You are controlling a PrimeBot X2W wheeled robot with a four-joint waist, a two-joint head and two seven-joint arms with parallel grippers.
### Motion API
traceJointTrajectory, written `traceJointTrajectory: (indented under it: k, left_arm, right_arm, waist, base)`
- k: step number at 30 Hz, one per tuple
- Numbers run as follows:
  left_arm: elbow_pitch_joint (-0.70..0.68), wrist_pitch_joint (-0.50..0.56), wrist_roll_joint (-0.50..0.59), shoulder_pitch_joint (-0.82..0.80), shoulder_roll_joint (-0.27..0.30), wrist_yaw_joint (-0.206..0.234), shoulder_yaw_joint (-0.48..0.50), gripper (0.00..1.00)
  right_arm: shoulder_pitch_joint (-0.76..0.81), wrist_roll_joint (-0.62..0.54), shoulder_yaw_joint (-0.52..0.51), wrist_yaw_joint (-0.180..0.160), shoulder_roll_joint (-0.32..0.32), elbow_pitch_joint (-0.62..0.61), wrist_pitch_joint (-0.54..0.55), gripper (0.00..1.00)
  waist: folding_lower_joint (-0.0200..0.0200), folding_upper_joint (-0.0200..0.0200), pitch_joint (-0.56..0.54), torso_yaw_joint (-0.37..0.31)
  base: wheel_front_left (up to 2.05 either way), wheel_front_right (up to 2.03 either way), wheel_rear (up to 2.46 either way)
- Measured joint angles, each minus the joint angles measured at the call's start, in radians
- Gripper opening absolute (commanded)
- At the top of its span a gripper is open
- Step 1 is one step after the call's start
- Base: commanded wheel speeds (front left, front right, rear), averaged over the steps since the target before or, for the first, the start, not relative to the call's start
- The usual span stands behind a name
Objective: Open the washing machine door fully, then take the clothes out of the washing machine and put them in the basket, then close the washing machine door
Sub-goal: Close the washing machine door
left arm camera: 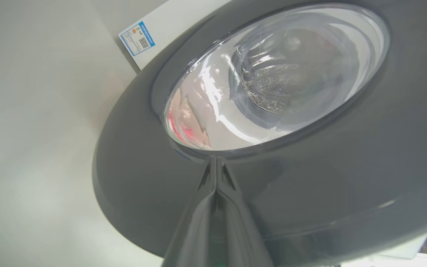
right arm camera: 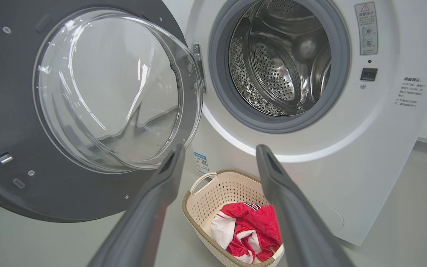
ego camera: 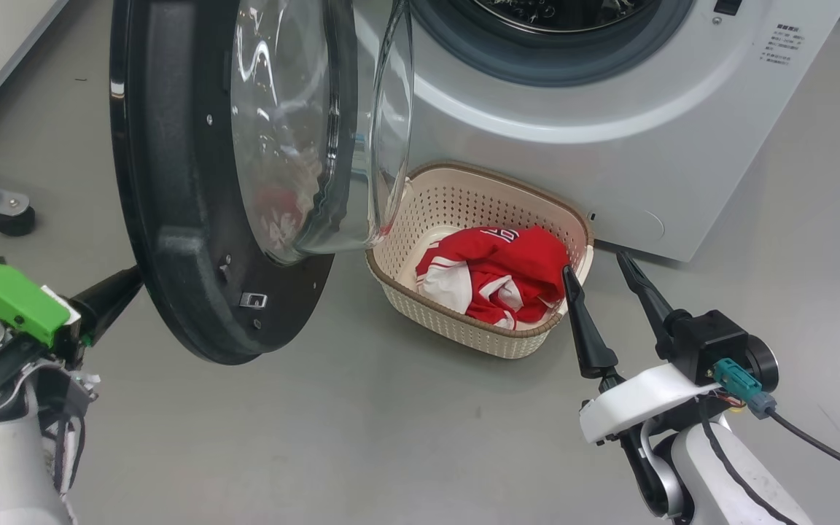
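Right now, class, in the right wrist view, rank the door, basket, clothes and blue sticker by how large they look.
1. door, though it is nearest the camera, which flatters it
2. basket, partly hidden
3. clothes
4. blue sticker

Bright, even light — glare streaks the washing machine door point(ego camera: 252, 146); wrist views bulge.

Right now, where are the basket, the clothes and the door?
basket point(ego camera: 464, 198): head view, its far perforated wall.
clothes point(right arm camera: 252, 222): right wrist view, red fabric on top.
door point(right arm camera: 9, 85): right wrist view, dark inner rim.
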Motion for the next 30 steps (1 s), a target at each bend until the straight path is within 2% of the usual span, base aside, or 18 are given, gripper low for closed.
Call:
traceJointTrajectory:
  k: [3, 8, 9, 13, 19, 22, 30]
  left_arm:
    - [-0.028, -0.063, 0.060, 0.038, 0.022, -0.009, -0.007, 0.00]
    - [-0.067, -0.153, 0.114, 0.084, 0.025, -0.013, -0.008, 0.00]
    - [-0.087, -0.197, 0.163, 0.113, 0.041, -0.018, -0.017, 0.00]
    - [-0.132, -0.283, 0.231, 0.172, 0.059, -0.018, -0.028, 0.00]
    - [-0.236, -0.413, 0.383, 0.258, 0.116, -0.019, -0.136, 0.00]
    - [-0.267, -0.455, 0.412, 0.279, 0.122, -0.019, -0.175, 0.00]
    - [-0.345, -0.662, 0.505, 0.365, 0.157, -0.019, -0.245, 0.00]
  right_arm:
    - [0.005, 0.003, -0.003, 0.000, 0.000, 0.006, -0.007, 1.00]
    - [0.024, 0.009, -0.007, -0.001, 0.000, 0.011, -0.009, 1.00]
    - [0.024, 0.009, -0.007, -0.001, 0.001, 0.012, -0.011, 1.00]
    - [0.028, 0.012, -0.007, -0.001, 0.004, 0.012, -0.018, 1.00]
    - [0.049, 0.017, -0.005, -0.001, 0.006, 0.016, -0.020, 1.00]
    - [0.053, 0.018, -0.004, -0.001, 0.007, 0.016, -0.020, 1.00]
    - [0.060, 0.018, 0.009, -0.001, 0.010, 0.016, -0.021, 1.00]
  waist:
    - [0.0000, 0.0000, -0.008, 0.003]
    - [0.0000, 0.0000, -0.025, 0.011]
    - [0.0000, 0.0000, -0.031, 0.015]
    - [0.0000, 0.0000, -0.045, 0.023]
    - [0.0000, 0.0000, -0.065, 0.035]
    - [0.0000, 0.0000, -0.070, 0.038]
    - [0.0000, 0.0000, -0.077, 0.039]
  base:
    - [0.00, 0.00, 0.00]
    - [0.00, 0.00, 0.00]
    - [0.00, 0.00, 0.00]
    - [0.00, 0.00, 0.00]
    - [0.00, 0.00, 0.00]
    - [0.00, 0.00, 0.00]
    - [0.00, 0.00, 0.00]
